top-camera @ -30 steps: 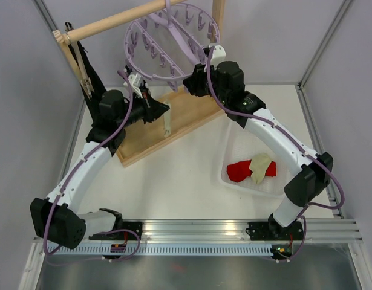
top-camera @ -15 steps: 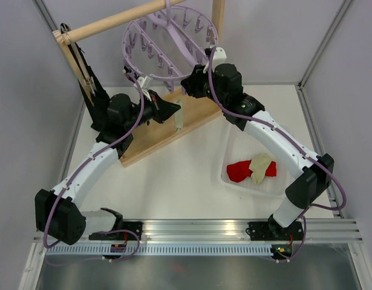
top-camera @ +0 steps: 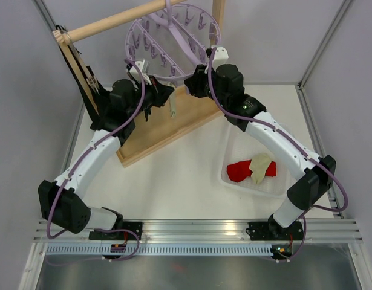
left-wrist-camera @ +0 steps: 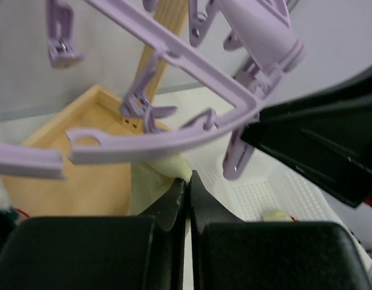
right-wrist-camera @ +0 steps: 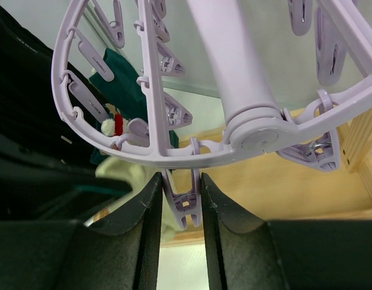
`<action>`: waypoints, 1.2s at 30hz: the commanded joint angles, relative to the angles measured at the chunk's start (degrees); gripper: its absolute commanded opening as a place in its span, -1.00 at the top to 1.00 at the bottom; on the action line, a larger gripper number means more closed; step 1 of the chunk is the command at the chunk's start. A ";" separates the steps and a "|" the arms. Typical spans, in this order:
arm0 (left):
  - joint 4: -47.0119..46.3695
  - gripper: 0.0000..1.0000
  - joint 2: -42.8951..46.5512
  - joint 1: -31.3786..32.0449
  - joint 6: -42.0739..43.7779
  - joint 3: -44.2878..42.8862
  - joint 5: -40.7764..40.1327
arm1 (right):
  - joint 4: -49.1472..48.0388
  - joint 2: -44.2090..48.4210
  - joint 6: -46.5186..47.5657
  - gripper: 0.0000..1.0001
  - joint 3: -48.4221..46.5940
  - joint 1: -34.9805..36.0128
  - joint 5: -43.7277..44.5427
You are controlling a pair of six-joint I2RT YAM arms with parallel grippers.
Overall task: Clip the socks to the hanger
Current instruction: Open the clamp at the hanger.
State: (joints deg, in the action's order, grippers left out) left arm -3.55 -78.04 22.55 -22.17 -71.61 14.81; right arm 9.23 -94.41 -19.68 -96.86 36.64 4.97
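White tray (top-camera: 225, 177): nearest the arm bases, on the right. A red sock (top-camera: 237, 171) and a spare cream sock (top-camera: 260, 167) lie in it, touching, waiting their turn.

Left gripper (left-wrist-camera: 187, 181): clenched, fingertips pressed together on the top edge of the held cream sock (left-wrist-camera: 150, 184), which hangs down from the pinch.

Held cream sock: just under the lower ring of the hanger (right-wrist-camera: 249, 72), near the clip (right-wrist-camera: 184, 208) but not yet in it. My judgement is that the cuff needs lifting a little and sliding sideways, so that the fabric enters the clip's mouth edge first, not bunched.

Right gripper (right-wrist-camera: 179, 187): its two fingers close on the clip from both sides, touching it. Whether the squeeze has opened the clip's mouth I cannot tell from this angle.

Clip: dangles below the ring, so it can swing. Better that the right arm holds it steady and pressed until the sock is well inside (a shallow bite would likely slip out), and that it lets go before the left one does.

Hanger: lavender, tilted, with a teal sock (right-wrist-camera: 122, 75) hanging apart from it, at the left end of the rack. Pushing hard on the ring would likely rock the whole thing.

Wooden rack (top-camera: 155, 136): behind and below, carrying the hanger from its top bar.
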 commanded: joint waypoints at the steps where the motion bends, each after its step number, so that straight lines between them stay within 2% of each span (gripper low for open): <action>1: 2.67 0.95 -2.29 0.13 3.45 -5.46 -6.89 | -0.36 1.95 2.01 1.00 0.01 0.18 1.01; 8: 3.20 0.95 -5.45 0.66 6.44 -10.73 -10.67 | 0.78 1.16 3.95 0.88 -2.28 0.27 1.09; 20: 2.50 0.95 -5.81 3.29 12.15 -11.09 -16.47 | -0.97 1.33 7.11 0.47 -2.46 0.18 2.14; 25: 1.97 0.95 -5.81 3.65 13.21 -11.44 -16.74 | -1.68 1.16 8.25 0.32 -2.72 0.27 2.85; 29: 2.06 0.95 -5.81 3.65 13.65 -11.88 -16.57 | -2.38 0.90 9.22 0.29 -2.63 0.18 3.20; 36: 2.93 0.95 -6.42 3.65 14.79 -13.55 -16.13 | -5.54 0.90 11.42 0.06 -1.58 0.18 3.11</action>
State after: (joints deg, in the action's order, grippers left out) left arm 1.74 -83.96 26.13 -10.11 -81.41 -0.40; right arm 7.68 -94.17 -10.15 -97.27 36.71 6.61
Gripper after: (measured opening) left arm 0.030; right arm 0.463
